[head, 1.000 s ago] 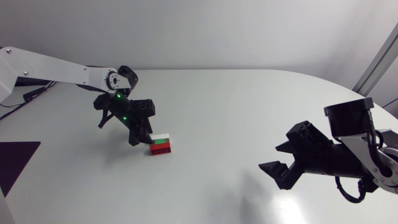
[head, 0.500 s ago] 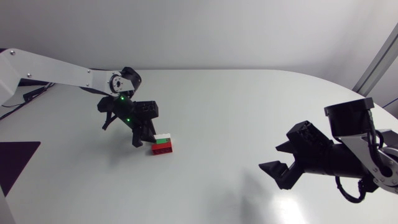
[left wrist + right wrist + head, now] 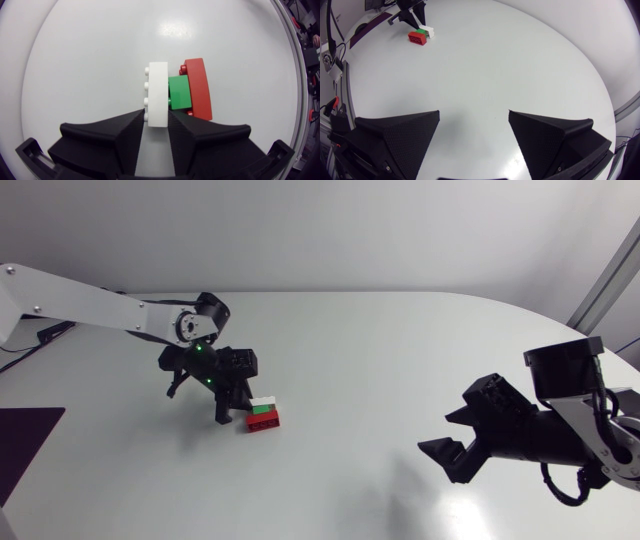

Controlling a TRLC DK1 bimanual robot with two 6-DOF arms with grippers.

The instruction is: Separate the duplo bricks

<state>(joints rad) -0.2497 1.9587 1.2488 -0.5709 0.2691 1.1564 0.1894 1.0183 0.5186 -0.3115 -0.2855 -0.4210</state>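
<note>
White table [image 3: 400,360] is topped, well apart from its edges, by white brick [image 3: 158,92] on green brick [image 3: 180,92] on red brick [image 3: 199,90]. White brick's end is clamped by the left gripper [image 3: 156,119]; green brick is partly hidden. Right gripper [image 3: 474,125] is held spread, far off.

Brick stack: white brick [image 3: 158,95], green brick [image 3: 180,92], red brick [image 3: 199,89]. Fingers [image 3: 116,137]: matte black. Desk [image 3: 400,370]: white.

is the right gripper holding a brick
No, the right gripper stands open with only bare table between its fingers, and the brick stack lies far ahead of it.
</note>
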